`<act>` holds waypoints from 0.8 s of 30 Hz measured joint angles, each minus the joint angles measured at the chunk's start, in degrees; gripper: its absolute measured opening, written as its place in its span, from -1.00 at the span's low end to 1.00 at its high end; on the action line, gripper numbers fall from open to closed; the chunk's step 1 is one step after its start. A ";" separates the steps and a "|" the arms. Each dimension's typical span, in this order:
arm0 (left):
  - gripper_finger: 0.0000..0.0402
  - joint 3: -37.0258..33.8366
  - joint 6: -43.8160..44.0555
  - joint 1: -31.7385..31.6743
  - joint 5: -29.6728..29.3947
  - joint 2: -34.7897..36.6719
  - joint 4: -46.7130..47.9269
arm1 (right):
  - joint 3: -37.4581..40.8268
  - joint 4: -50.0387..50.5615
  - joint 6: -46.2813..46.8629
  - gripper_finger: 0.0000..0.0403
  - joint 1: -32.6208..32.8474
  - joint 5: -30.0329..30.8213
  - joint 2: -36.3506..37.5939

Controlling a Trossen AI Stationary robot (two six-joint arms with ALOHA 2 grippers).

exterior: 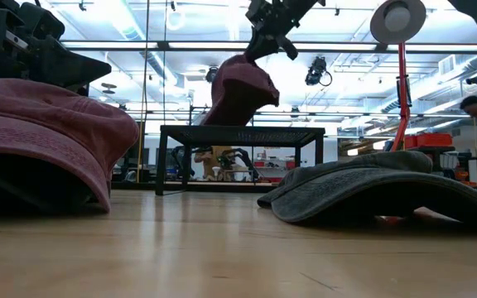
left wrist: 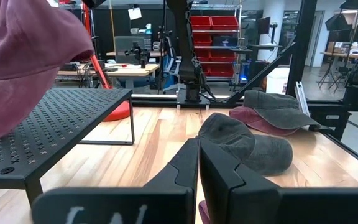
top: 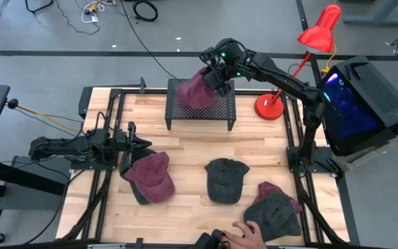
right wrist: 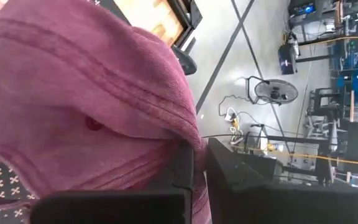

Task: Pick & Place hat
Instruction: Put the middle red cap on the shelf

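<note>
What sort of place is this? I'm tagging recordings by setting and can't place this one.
Most likely a robotics lab or workshop. Shown by: a framed wooden table with two mounted arms, loose cables on the concrete floor, and red storage bins and workbenches under industrial ceiling lights behind it.

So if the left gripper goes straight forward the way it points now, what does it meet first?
Probably the right arm's mount or frame, across the table from the shut left gripper; depth is hard to judge.

Person's hand (top: pixel 244 232) at the table's near edge, cut off by frame.
</note>
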State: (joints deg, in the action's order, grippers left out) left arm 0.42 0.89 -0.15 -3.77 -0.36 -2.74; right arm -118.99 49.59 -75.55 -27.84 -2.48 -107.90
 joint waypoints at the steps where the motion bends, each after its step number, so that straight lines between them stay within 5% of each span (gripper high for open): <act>1: -0.90 -0.01 -0.01 0.00 -0.02 0.00 0.00 | 0.32 0.12 0.08 -0.94 -0.08 0.00 0.00; 9: -0.90 -0.01 -0.02 -0.01 -0.01 0.00 0.00 | 0.71 -1.18 4.65 -0.94 -0.24 6.49 0.70; 24: -0.90 -0.01 0.00 0.01 -0.02 0.00 0.00 | 0.66 -10.87 3.66 -0.94 0.16 -3.54 3.45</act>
State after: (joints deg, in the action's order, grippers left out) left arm 0.40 0.88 -0.14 -3.79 -0.36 -2.74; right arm -118.32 38.71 -71.89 -27.68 -6.02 -104.44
